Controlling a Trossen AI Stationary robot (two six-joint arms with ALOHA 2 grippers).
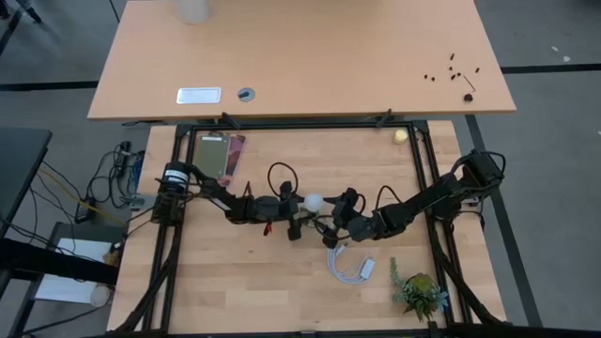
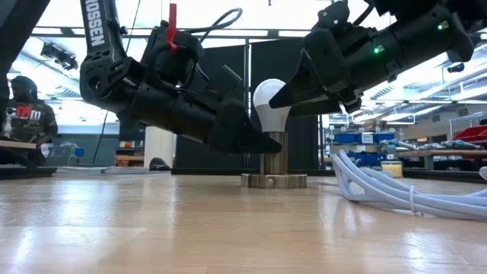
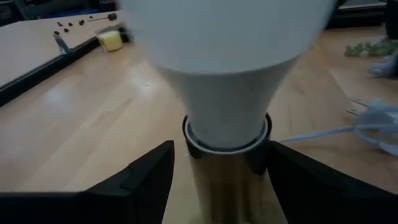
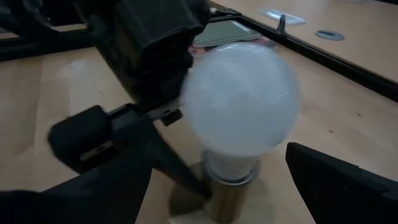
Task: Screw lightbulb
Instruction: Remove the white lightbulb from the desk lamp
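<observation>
A frosted-white lightbulb (image 1: 313, 201) stands upright in a brass-coloured socket (image 2: 273, 163) near the middle of the wooden bench (image 1: 216, 282), flanked by both dark robot arms. In the low view the socket rises from a round flat metallic base (image 2: 274, 181) that rests on the bench top.

The left pincer (image 3: 214, 168) reaches in low from the left arm's side, its two fingers (image 3: 140, 177) spread apart on either side of the socket just below the bulb's neck; whether they touch the metal cannot be told. The right pincer (image 4: 249, 186) comes from the opposite side, its fingers (image 4: 339, 180) also parted, one on each side of the bulb and socket, with a clear gap showing between the nearer finger and the glass.

In the right wrist view the left arm's black wrist housing (image 4: 152, 43) sits just behind the bulb. A coiled white cable (image 1: 349, 267) lies on the bench beside the right arm, and a small green plant (image 1: 420, 293) stands toward the bench's near right corner. A second, lighter bench (image 1: 300, 56) sits beyond the work frame, carrying a small white rectangular plate (image 1: 198, 95) and a scatter of small dark bits (image 1: 454, 69). A person (image 2: 24, 114) in dark clothing shows in the room at the far left of the low view
</observation>
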